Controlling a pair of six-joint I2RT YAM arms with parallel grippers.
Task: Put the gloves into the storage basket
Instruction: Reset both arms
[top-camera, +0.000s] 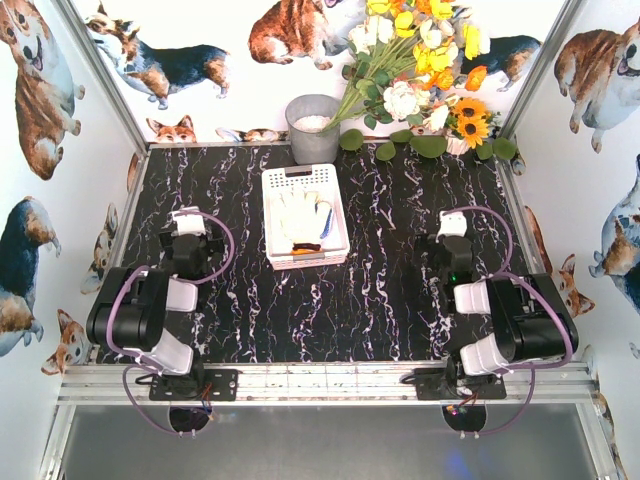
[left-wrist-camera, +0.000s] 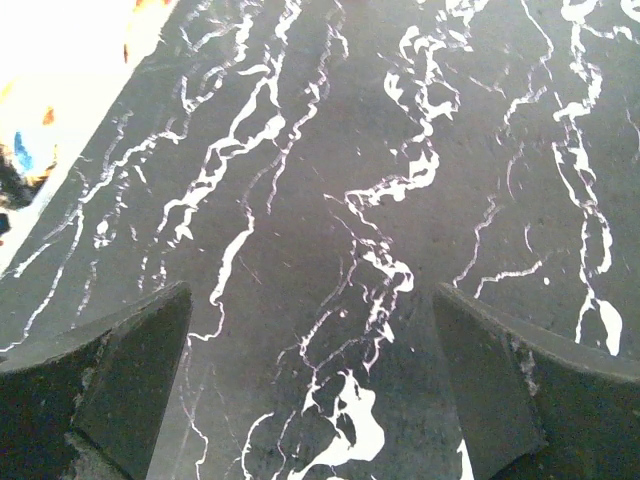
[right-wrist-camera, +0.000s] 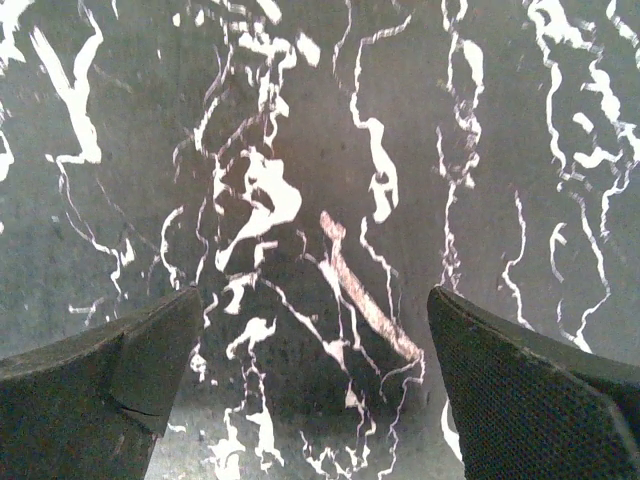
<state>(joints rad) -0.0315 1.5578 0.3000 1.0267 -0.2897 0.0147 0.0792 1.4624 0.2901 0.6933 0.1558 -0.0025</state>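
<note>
The white storage basket (top-camera: 286, 181) stands at the middle of the black marbled table. White knit gloves (top-camera: 304, 218) lie inside it, one with an orange cuff trim near the basket's front. My left gripper (top-camera: 188, 217) is open and empty, left of the basket and apart from it. In the left wrist view the left gripper (left-wrist-camera: 312, 340) shows only bare table between its fingers. My right gripper (top-camera: 452, 220) is open and empty, right of the basket. In the right wrist view the right gripper (right-wrist-camera: 315, 345) also shows only table.
A round grey bucket (top-camera: 313, 128) stands behind the basket at the back. A bunch of artificial flowers (top-camera: 420, 70) with green leaves lies at the back right. Walls with dog pictures enclose the table on three sides.
</note>
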